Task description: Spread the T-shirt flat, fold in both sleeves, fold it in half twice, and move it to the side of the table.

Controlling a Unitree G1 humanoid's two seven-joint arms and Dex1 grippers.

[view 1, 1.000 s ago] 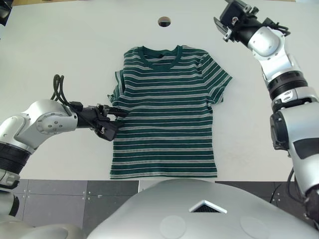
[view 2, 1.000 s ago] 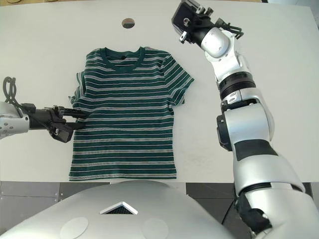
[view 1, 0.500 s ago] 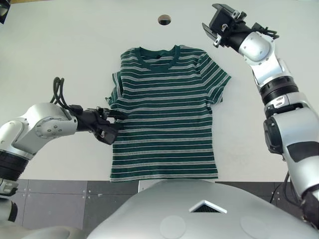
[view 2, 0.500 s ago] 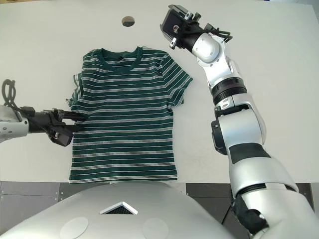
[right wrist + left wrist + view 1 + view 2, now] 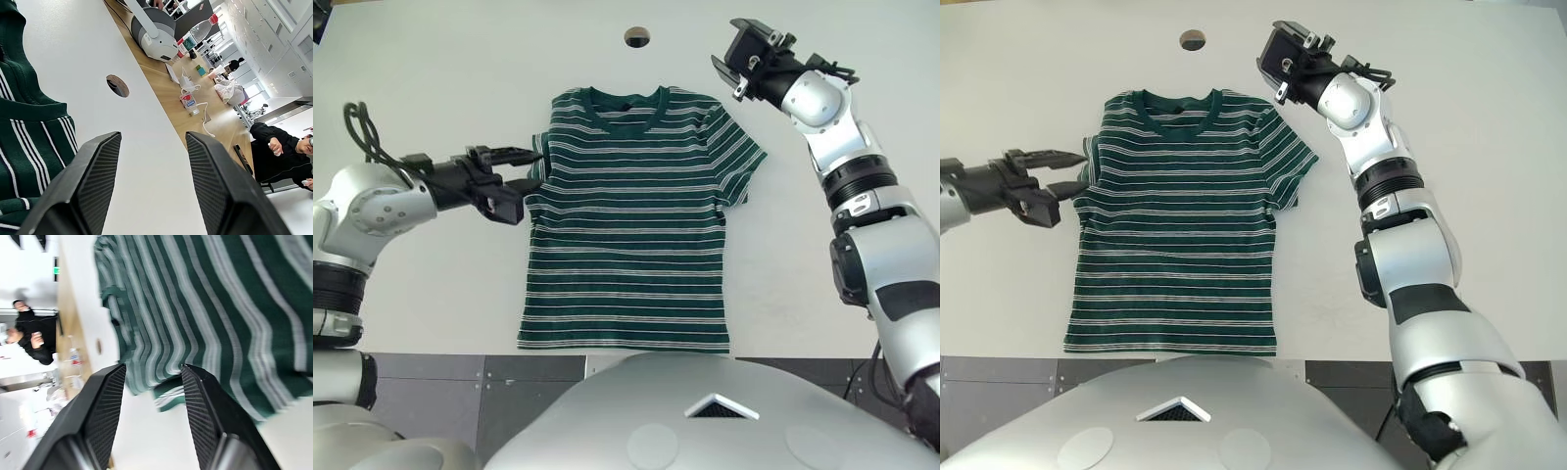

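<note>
T-shirt [image 5: 626, 225] central, table [image 5: 440, 59] flanking both sides

The white table [image 5: 431, 69] bears a green striped T-shirt [image 5: 626, 225] spread flat, collar towards a far round hole [image 5: 635, 37].

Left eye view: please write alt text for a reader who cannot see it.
A green striped T-shirt lies spread out on a white table, collar away from the robot. The left end effector is open beside the shirt's left sleeve; the right end effector is open near the right shoulder.
</note>
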